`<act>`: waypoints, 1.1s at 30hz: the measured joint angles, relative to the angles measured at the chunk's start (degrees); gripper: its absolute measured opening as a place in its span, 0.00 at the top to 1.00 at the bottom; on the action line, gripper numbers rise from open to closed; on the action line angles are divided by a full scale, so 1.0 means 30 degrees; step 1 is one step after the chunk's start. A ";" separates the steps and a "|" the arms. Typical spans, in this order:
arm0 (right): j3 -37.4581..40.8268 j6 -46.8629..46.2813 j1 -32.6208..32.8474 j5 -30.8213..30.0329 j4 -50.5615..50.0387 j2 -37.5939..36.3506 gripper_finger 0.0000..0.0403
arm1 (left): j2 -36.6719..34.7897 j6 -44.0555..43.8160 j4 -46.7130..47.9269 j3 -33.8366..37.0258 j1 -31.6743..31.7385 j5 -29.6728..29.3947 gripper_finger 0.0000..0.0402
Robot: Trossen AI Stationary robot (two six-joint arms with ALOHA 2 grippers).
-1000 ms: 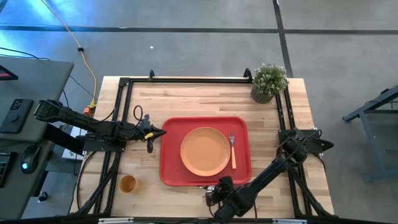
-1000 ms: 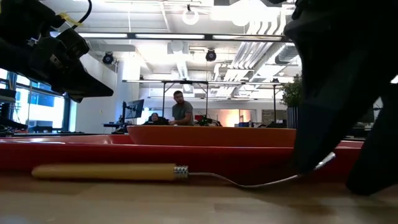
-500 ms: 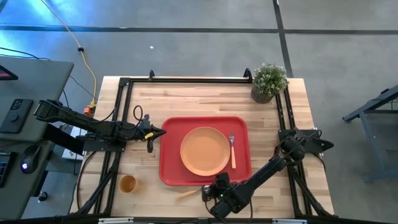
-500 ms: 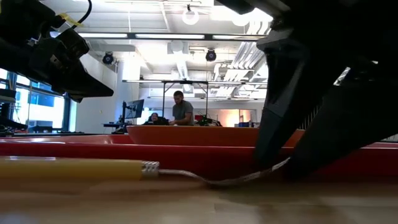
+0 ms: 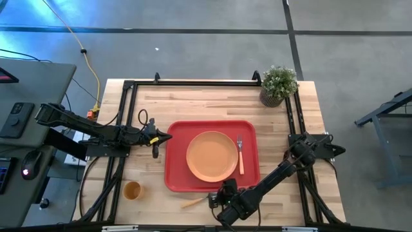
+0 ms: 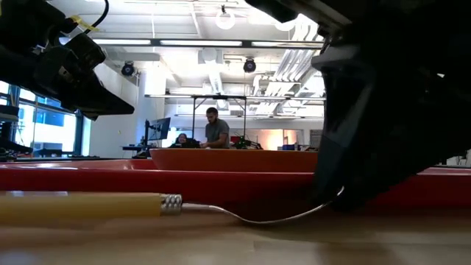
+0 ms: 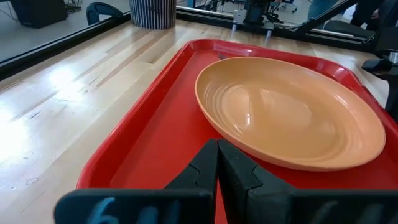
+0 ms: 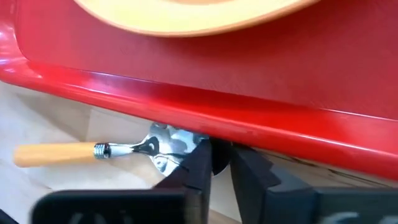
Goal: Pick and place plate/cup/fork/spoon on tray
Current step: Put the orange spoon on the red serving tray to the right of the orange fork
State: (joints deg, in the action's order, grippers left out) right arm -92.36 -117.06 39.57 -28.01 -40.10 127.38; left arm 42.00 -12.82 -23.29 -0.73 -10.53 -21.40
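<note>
The red tray (image 5: 177, 161) lies mid-table with the orange plate (image 5: 212, 156) and the fork (image 5: 241, 154) on it. The small orange cup (image 5: 132, 191) stands on the wood at the near left. The spoon (image 5: 193, 202) lies on the table along the tray's near rim, its handle (image 8: 53, 154) toward the table's left. My right gripper (image 5: 216, 198) is down at the spoon's bowl, closing on it. My left gripper (image 5: 168, 136) hovers shut at the tray's left rim; its wrist view shows the plate (image 7: 292, 115). My right gripper has its fingers (image 8: 198, 167) closing on the spoon's silver bowl (image 8: 168, 146), at the end away from the handle. One finger covers the exact spot. The fingers slant down from the table's near right. The handle (image 6: 81, 206) rests on the wood, with the bowl's tip (image 6: 335, 197) raised.
A potted green plant (image 5: 279, 84) stands at the far right corner. A black frame (image 5: 193, 82) runs along the table's edges. The tray's near rim (image 8: 186, 106) stands right behind the spoon. Bare wood lies left of the tray and along the far side.
My right gripper has nearly shut its fingers at the spoon's bowl, shifting slightly toward the table's left. The spoon has slid along the table toward the left edge, and its handle now shows beside the gripper in the high view.
</note>
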 joint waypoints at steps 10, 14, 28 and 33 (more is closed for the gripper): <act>-0.0087 -0.0020 0.0733 0.0572 -0.0213 -0.0220 0.99 | -0.0002 -0.0007 -0.0001 0.0000 -0.0002 0.0071 1.00; -0.0087 -0.0446 0.1392 0.0398 -0.0809 -0.0675 0.99 | -0.0002 -0.0007 -0.0021 0.0000 -0.0004 0.0072 1.00; -0.0087 0.0978 0.2799 0.0692 -0.4911 -0.3518 1.00 | -0.0002 -0.0566 -0.0083 0.0000 0.0002 0.0064 1.00; -0.0087 0.1302 0.2894 0.0052 -0.7030 -0.4749 1.00 | 0.0004 -0.0705 -0.0101 0.0000 -0.0004 0.0040 1.00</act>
State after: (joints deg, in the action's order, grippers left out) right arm -92.62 -113.16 48.25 -27.86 -61.19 113.14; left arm 42.02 -14.93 -23.59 -0.73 -10.55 -21.28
